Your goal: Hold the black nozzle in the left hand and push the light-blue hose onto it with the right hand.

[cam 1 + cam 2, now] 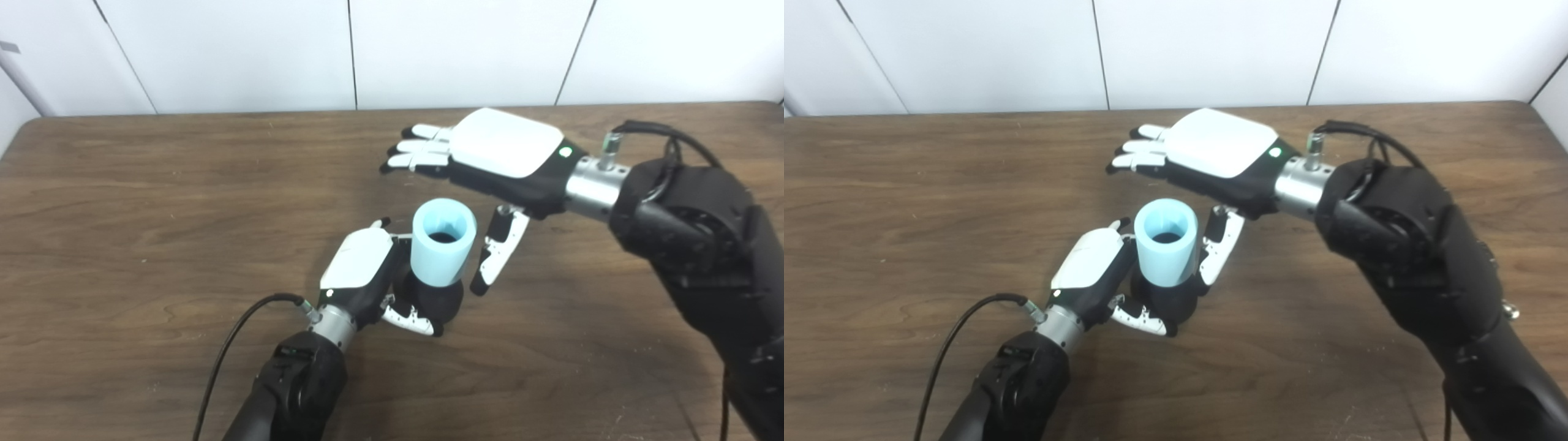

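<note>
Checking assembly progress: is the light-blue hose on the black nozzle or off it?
On. The light-blue hose stands upright on the black nozzle, which the left hand grips; the right hand is open above.

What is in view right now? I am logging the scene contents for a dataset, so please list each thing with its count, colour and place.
Light-blue hose piece: one, pale blue, a short open tube standing upright on top of the black nozzle, near the table's middle.
Black nozzle: one, black, rounded, under the hose, held by the left hand.
Wooden table: one, dark brown wood grain, fills most of the view.
Wall panels: white, with dark seams, behind the table's far edge.
Left hand: one, white and black, shut on the nozzle.
Right hand: one, white and black, open, fingers spread, hovering above and behind the hose, thumb hanging down beside it.
</note>
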